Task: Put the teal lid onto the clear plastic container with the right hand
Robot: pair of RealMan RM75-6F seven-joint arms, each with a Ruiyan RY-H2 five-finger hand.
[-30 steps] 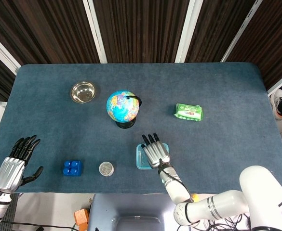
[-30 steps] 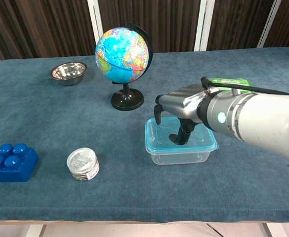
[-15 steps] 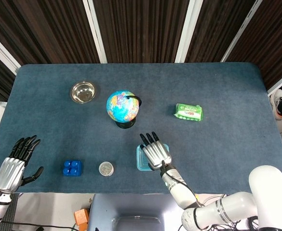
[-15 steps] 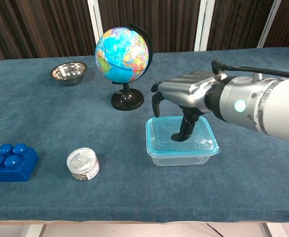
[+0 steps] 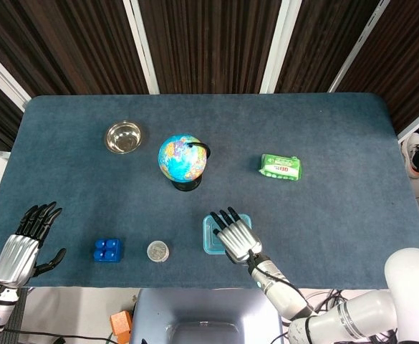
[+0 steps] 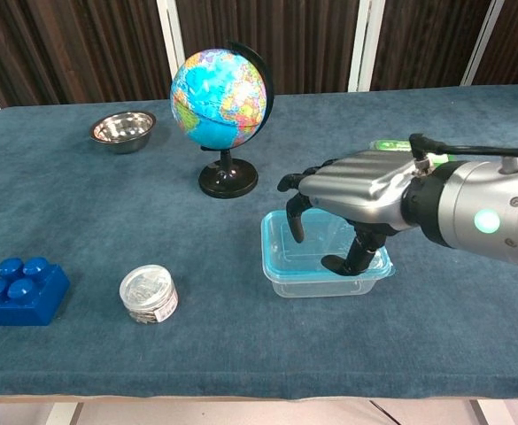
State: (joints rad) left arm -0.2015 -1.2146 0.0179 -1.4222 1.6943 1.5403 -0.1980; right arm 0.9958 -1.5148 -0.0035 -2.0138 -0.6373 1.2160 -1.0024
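Observation:
The teal lid (image 6: pixel 277 235) lies flat on the clear plastic container (image 6: pixel 305 285) near the table's front edge, also seen from above as the lid (image 5: pixel 209 239). My right hand (image 6: pixel 358 189) hovers over it, fingers spread and curved down, holding nothing. Its thumb tip (image 6: pixel 340 264) reaches down to the lid's front right part. From above, the right hand (image 5: pixel 236 238) covers most of the lid. My left hand (image 5: pixel 23 247) stays at the table's front left corner, fingers spread and empty.
A globe (image 6: pixel 220 97) on a black stand rises just behind the container. A steel bowl (image 6: pixel 123 129) sits back left, a green packet (image 5: pixel 281 167) back right. A blue brick (image 6: pixel 21 289) and a small round jar (image 6: pixel 149 293) lie at front left.
My right hand has drawn back toward the table's front edge and to the right; its thumb shifted from the lid's middle to its front right part. The left hand is unchanged.

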